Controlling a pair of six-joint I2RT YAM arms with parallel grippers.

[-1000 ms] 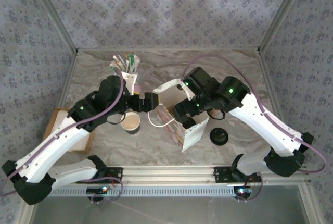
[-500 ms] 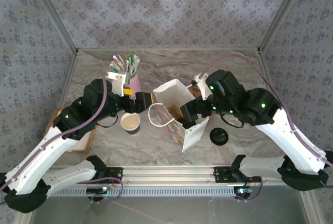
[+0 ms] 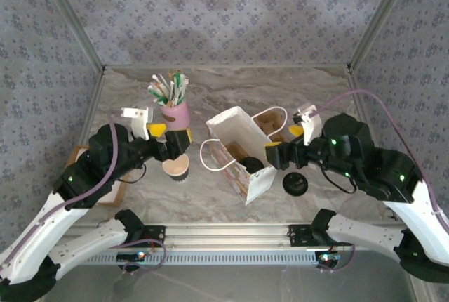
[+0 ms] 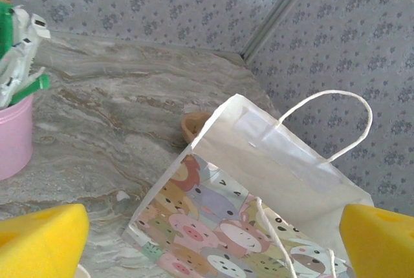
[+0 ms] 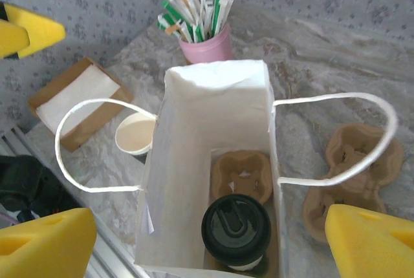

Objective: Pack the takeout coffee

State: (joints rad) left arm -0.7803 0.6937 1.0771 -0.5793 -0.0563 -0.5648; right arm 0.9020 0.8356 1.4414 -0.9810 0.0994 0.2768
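White arms [image 3: 49, 214], black joints [image 3: 95, 165], purple cables [image 3: 365, 93], yellow-padded jaws.

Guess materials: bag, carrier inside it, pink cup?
Bag: paper, matte white, creased folds, printed outside. Carrier: likely moulded pulp, dull brown, fibrous. Pink cup: maybe plastic, smooth; unclear.

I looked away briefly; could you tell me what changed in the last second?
Both arms drew back from the paper bag, the left gripper leftward, the right gripper rightward, both open and empty. The bag, its lidded coffee, the open cup and the loose lid stayed put.
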